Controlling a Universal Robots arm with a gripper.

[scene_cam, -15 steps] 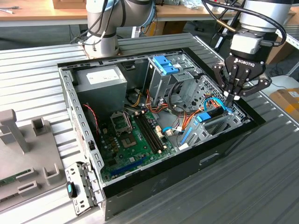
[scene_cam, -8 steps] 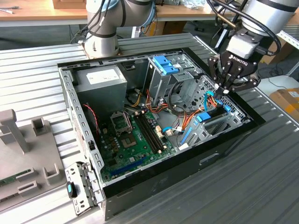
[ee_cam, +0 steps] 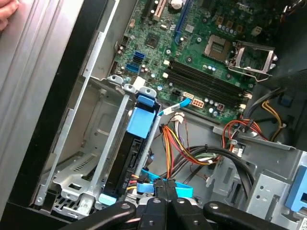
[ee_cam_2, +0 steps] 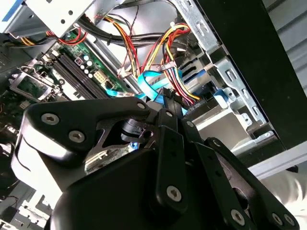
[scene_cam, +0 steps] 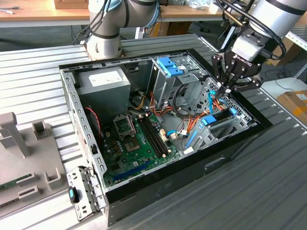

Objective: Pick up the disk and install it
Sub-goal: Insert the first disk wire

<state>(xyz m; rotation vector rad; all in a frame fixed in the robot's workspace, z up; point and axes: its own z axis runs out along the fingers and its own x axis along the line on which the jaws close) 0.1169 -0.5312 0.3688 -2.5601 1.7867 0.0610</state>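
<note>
Exterior view first, largest thing down. Ribbed metal table (scene_cam: 38,62) carrying an open computer case (scene_cam: 192,167), side panel off, insides showing. Grey arm (scene_cam: 278,14) reaching in from the far side at the exterior view's right. Inside the case: green motherboard (scene_cam: 139,143) in the middle, grey power supply (scene_cam: 103,81) at the far corner towards the exterior view's left, upright metal cage (scene_cam: 168,81) beyond the board.

Along the case wall at the exterior view's right, a sheet-metal drive bay (ee_cam: 96,139). Standing on edge in that bay, the disk (scene_cam: 220,116), a dark slab with blue frame pieces at both ends. Seen again in the first wrist view (ee_cam: 129,158), slotted between the bay's rails and apart from the tool. Looks already carried over and dropped into place, so the install step seems to be in hand rather than the pickup.

Just above the far end of the disk, the tool (scene_cam: 226,87), fingers pressed together at the tips. Close beneath those tips in both wrist views (ee_cam: 163,194) (ee_cam_2: 169,108), a flat blue cable (ee_cam: 180,188) and a bundle of coloured wires (ee_cam: 168,143). Cannot tell whether the cable is caught between the fingers or merely lies against them.

Judging from this, any further seating calls for a straight, gentle press along the rails, keeping clear of the cable and wires so that nothing snags or is pulled loose.
</note>
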